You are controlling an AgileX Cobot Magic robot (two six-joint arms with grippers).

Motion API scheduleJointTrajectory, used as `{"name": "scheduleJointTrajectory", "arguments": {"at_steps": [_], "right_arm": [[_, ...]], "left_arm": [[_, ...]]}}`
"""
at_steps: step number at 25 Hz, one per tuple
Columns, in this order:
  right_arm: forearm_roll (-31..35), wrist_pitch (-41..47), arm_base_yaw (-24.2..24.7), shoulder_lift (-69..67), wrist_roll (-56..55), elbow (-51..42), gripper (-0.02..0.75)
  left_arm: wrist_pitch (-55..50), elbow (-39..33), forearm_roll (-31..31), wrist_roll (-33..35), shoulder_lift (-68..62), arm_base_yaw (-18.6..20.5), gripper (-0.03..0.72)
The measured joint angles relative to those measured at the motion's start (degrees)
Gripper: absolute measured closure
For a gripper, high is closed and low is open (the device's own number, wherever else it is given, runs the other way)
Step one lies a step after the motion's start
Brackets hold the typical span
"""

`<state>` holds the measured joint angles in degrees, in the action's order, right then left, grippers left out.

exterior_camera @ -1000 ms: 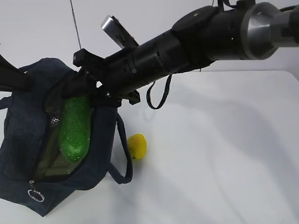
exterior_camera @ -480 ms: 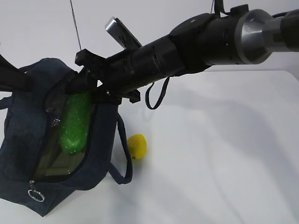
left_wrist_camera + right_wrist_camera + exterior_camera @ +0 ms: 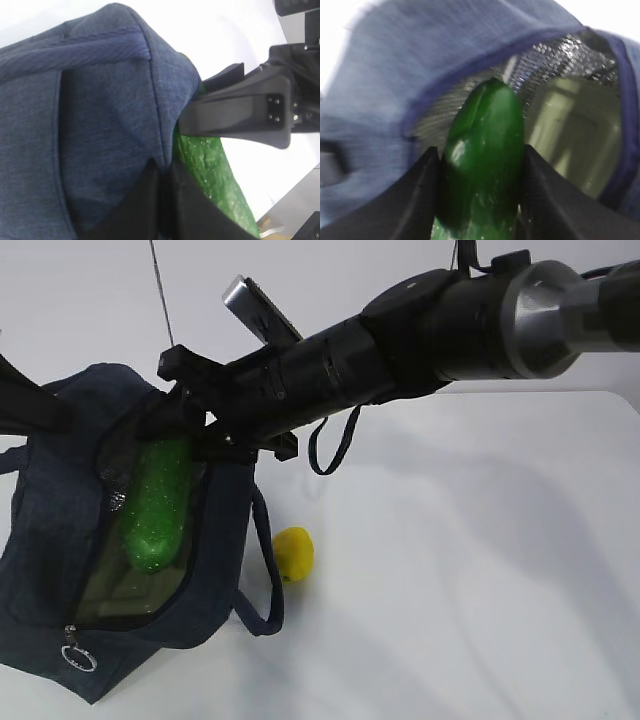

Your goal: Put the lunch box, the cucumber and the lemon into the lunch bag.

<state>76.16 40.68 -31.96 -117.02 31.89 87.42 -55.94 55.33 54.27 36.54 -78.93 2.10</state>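
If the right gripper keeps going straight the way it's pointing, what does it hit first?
Probably the pale green lid of the glass lunch box inside the navy fabric lunch bag; the held dark green cucumber would touch first.

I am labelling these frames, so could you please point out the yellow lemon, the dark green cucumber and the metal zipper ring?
Small yellow lemon point(image 3: 294, 553): exterior view, its middle.
Dark green cucumber point(image 3: 482, 165): right wrist view, mid-body.
Metal zipper ring point(image 3: 77, 658): exterior view, the ring's rim.

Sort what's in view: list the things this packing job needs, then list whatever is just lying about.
Part of the job:
- lunch bag, open
- cucumber, held by the right gripper in the bag's mouth
- lunch box, inside the bag
- lemon, on the table beside the bag
- left gripper, pinching the bag's fabric

Lying about:
- nothing visible besides the white table
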Motion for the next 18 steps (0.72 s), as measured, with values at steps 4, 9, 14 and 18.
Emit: {"name": "scheduleJointTrajectory", "arguments": {"at_steps": [4,9,14,18], "right_arm": [[0.1,-0.5,-1.1,0.0,0.6,0.0,0.391],[0.5,-1.4,-2.0,-1.8,1.6,0.0,0.391],[2.2,-2.5,-2.0,-3.2,3.7,0.2,0.391],[3.8,-3.5,-2.0,-3.4,6.8,0.9,0.391]], "left_arm": [[-0.1,0.0,0.0,0.0,0.0,0.0,0.687],[-0.5,0.0,0.3,0.0,0.0,0.0,0.687],[-1.0,0.0,0.4,0.0,0.0,0.0,0.687],[-1.0,0.0,0.5,0.0,0.0,0.0,0.687]]}}
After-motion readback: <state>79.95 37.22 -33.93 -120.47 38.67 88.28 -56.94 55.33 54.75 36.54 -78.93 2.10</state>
